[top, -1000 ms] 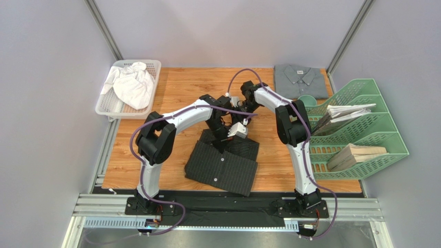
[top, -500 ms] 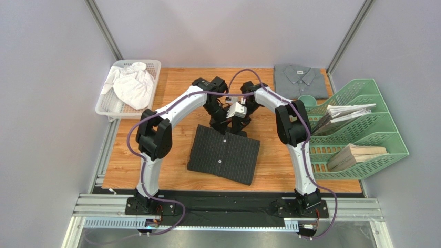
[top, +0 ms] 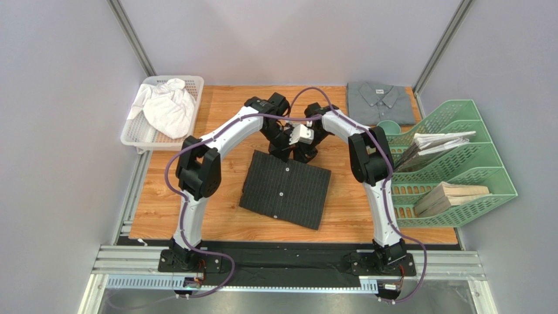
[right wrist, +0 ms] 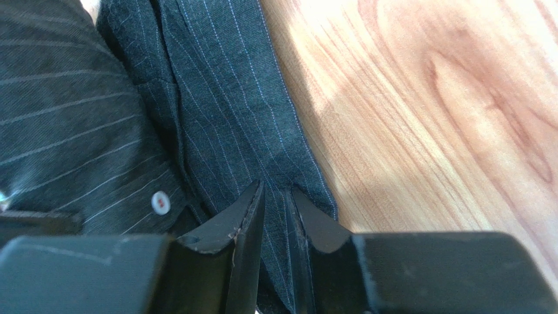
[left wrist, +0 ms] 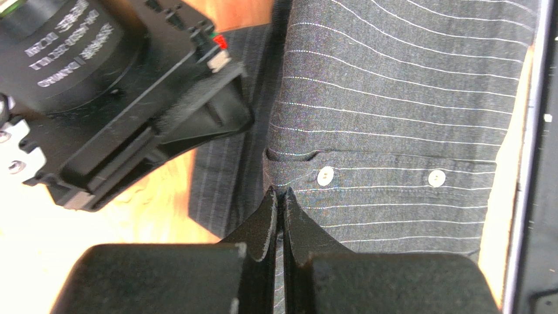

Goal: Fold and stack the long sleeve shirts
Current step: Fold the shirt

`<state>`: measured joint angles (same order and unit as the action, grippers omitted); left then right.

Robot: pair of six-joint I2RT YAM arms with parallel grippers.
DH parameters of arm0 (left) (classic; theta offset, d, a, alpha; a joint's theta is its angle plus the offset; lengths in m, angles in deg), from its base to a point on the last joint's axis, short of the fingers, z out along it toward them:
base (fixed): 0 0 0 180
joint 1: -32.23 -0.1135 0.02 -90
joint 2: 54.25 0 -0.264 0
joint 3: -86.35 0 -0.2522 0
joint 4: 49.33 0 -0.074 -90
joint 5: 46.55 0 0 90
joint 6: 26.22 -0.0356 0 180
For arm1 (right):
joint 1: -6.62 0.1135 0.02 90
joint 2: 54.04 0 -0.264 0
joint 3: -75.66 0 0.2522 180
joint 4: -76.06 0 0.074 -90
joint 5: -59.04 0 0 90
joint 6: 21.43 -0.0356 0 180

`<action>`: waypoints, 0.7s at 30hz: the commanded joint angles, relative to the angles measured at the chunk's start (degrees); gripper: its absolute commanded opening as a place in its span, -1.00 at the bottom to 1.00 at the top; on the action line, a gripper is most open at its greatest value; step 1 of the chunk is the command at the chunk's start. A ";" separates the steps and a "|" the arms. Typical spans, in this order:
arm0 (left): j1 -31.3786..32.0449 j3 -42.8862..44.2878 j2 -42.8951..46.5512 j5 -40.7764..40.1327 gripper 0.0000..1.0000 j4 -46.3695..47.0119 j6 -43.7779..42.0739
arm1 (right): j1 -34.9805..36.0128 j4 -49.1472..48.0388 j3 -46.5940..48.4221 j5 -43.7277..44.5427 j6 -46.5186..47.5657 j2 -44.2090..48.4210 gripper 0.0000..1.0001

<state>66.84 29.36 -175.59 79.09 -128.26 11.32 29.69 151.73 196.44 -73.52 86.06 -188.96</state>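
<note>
The black pinstriped long sleeve shirt [top: 285, 188] lies as a flat folded rectangle in the middle of the table, with its button placket [left wrist: 380, 176] showing. My left gripper [top: 281, 149] [left wrist: 279, 193] is shut on the shirt's far edge, right by the placket. Beside it, my right gripper [top: 305, 152] [right wrist: 275, 190] is partly open around a fold of the same pinstriped cloth [right wrist: 223, 98] at that far edge. Bare wood shows to its right. The grey long sleeve shirt [top: 381, 101] lies folded, collar up, at the back right corner.
A white basket [top: 196, 82] holding a crumpled white cloth [top: 167, 108] stands at the back left. A green file rack [top: 458, 173] with papers and a green cup [top: 388, 126] fill the right side. Both arms arch over the table's middle.
My left gripper moved toward the back of the table with the shirt's far edge. The doubled-over cloth was drawn out into one flat rectangle and shifted slightly back.
</note>
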 commanded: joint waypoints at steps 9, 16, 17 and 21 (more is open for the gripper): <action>-3.40 2.98 -0.48 0.74 -0.34 8.74 2.80 | -1.00 3.48 9.86 3.53 1.93 2.19 -0.34; -9.20 4.12 3.30 6.20 0.26 -1.62 2.63 | -3.64 8.13 10.41 7.06 4.91 8.24 -0.11; -9.82 4.04 2.69 6.46 0.28 -3.98 2.20 | -3.82 8.66 9.70 7.41 5.61 9.13 -0.06; -11.67 5.09 -0.64 5.50 0.96 -8.04 1.85 | -4.17 10.69 2.96 8.02 8.43 11.95 0.18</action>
<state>56.50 31.92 -175.85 82.04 -129.35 13.90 25.82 158.82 204.05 -67.12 90.15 -182.38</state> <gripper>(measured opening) 0.770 0.556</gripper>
